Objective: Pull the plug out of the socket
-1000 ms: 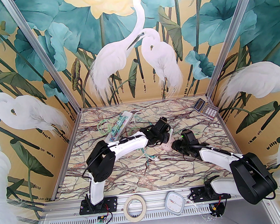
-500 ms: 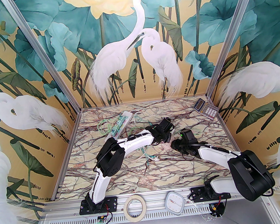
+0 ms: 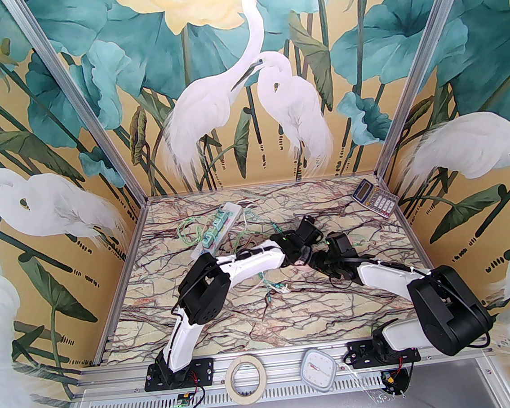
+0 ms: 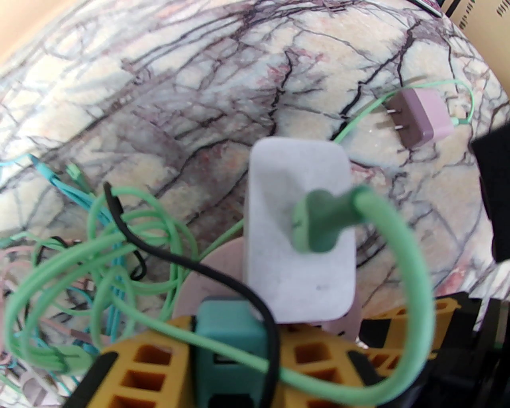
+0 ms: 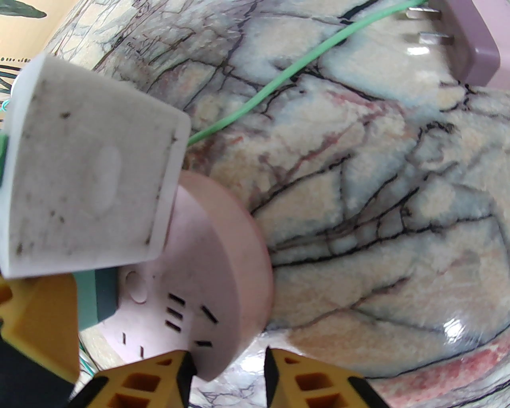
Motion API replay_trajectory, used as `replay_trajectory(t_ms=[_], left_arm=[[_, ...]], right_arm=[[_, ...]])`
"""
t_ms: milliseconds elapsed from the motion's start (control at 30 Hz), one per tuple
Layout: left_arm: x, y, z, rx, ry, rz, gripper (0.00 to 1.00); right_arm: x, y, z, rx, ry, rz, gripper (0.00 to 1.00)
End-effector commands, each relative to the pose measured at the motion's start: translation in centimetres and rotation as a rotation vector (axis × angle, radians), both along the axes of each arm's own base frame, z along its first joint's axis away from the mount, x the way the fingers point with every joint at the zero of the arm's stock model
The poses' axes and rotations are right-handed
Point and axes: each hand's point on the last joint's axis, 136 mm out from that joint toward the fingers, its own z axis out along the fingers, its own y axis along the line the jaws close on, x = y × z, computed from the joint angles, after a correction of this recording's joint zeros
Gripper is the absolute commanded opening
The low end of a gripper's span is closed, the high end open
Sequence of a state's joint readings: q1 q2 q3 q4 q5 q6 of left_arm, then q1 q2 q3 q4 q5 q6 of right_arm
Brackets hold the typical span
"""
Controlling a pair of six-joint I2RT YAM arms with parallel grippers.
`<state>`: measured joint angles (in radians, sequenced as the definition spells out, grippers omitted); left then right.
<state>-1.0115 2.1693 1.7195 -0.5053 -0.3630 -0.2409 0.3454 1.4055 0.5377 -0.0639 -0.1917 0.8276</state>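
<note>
Your left gripper (image 4: 239,352) was clenched on the teal plug (image 4: 228,330), yellow fingers (image 4: 135,370) flanking both sides. Plug sat in the pink round socket (image 5: 207,255) near the middle of the marble table (image 3: 231,323). Its long axis stood straight off the slotted face, back end toward the left wrist camera. White adapter (image 4: 279,179) sat just beside it, same socket. Your right gripper (image 5: 230,360) stood narrowly apart around the socket's rim; clamped or not, can't tell.

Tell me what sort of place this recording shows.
Probably a staged robot test booth: silver aluminium frame posts hold heron-and-lotus printed wall panels around a marble-patterned tabletop, with white-and-black robot arms bolted at its near edge.
</note>
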Motion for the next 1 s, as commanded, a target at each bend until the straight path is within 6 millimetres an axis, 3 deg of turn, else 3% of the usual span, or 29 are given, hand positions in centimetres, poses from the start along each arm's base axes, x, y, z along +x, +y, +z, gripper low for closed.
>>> replay_trajectory(t_ms=[0,333,500,700,967], left_arm=[[-2.1,-1.3,0.4,0.006,0.007,-0.063,0.04],[0.2,1.4,2.6,-0.373,0.268,0.056,0.04],[0.2,1.8,3.2,-0.269,0.185,0.052,0.06],[-1.1,0.3,3.4,-0.020,0.010,0.009,0.05],[-1.2,0.4,3.5,0.015,-0.032,0.003,0.05]], right_arm=[[-2.7,-1.3,-3.5,-0.069,0.131,-0.010,0.38],[-3.2,-1.6,-4.0,-0.085,0.145,-0.010,0.38],[-3.1,-1.6,-4.0,-0.082,0.144,-0.012,0.38],[-3.2,-1.6,-4.1,-0.087,0.151,-0.010,0.38],[-3.3,-1.7,-4.3,-0.097,0.158,-0.010,0.38]])
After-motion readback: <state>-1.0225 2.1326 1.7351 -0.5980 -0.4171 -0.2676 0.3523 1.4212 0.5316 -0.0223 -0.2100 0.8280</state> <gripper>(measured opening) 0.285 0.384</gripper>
